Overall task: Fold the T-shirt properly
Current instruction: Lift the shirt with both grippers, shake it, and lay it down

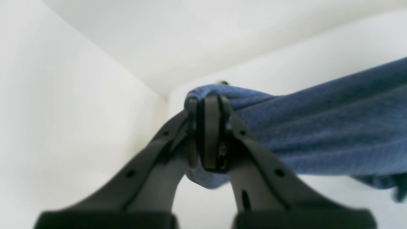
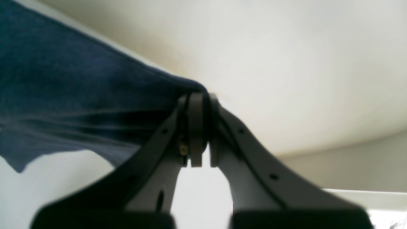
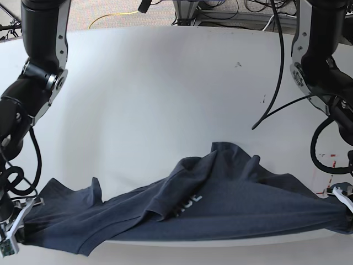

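I have both jaws clamped on the T-shirt (image 3: 220, 207), left gripper (image 1: 208, 136) and right gripper (image 2: 198, 130) each pinching a corner; it's stretched along the desk (image 3: 165, 94) near edge, so I'd keep even tension and lay flat

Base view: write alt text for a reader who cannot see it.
A dark navy T-shirt is stretched across the near edge of a white table, pinched at either end by the right gripper and left gripper.
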Robot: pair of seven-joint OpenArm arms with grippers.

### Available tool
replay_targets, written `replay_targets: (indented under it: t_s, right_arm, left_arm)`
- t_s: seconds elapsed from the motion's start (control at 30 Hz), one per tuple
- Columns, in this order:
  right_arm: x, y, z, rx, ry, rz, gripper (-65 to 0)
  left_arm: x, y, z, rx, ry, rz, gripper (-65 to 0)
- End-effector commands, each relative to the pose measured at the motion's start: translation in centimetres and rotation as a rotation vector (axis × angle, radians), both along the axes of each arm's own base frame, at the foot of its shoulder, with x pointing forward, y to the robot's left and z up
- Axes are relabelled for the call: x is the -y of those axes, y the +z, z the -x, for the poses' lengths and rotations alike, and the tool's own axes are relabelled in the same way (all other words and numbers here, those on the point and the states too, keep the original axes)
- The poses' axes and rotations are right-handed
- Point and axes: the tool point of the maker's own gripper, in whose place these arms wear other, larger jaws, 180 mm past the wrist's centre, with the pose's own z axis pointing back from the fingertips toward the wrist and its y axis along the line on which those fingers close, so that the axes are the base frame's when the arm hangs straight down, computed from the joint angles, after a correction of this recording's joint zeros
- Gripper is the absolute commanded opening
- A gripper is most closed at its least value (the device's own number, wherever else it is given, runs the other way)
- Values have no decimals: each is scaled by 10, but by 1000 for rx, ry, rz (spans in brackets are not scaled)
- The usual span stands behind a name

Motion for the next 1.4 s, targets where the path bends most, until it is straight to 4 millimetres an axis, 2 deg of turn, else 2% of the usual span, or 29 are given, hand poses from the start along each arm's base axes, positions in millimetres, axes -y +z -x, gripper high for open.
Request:
replay_targets:
  t_s: [0.0,0.07,0.13,0.2,0.3,0.43,0.5,0.57,0.67,0.7,0.8,1.07,1.17,1.23,1.37]
  right_arm:
    - [26,39,-1,66,-61,-1,-650]
    - [40,60,-3,89,-80,-22,-650]
    - [49,70,-3,101,-94,-28,-650]
    - [51,71,-2,98,-98,-29,-650]
    - [52,65,-3,86,-100,-28,-650]
    - [56,20,0,-7,-111,-29,-650]
    - [60,8,7,-15,-126,-39,-650]
    - [61,-26,15,-63,-137,-65,-650]
    - [55,-62,26,-118,-138,-82,-650]
    - [52,-80,32,-150,-138,-89,-650]
    - [47,-116,50,-200,-147,-115,-650]
    - [31,-197,97,-338,-155,-175,-650]
    - [32,-224,124,-395,-192,-206,-650]
    - [26,-238,136,-424,-200,-229,-650]
    - [19,-264,158,-497,-206,-246,-650]
  left_arm:
    - [-12,36,2,85,34,-18,-650]
    - [-14,46,-1,102,34,-9,-650]
    - [-16,51,-1,112,37,-11,-650]
    - [-21,49,2,103,50,-24,-650]
    - [-20,35,2,71,46,-25,-650]
    - [-21,0,3,-13,47,-23,-650]
    - [-21,-16,5,-53,45,-25,-650]
    - [-21,-38,8,-106,43,-27,-650]
    - [-21,-72,15,-191,39,-31,-650]
    - [-20,-87,19,-228,38,-30,-650]
    - [-21,-120,31,-314,40,-30,-650]
    - [-44,-205,96,-546,105,-19,-650]
    - [-53,-235,128,-656,107,-51,-650]
    - [-60,-247,146,-702,131,-44,-650]
    - [-59,-272,173,-775,149,-11,-650]
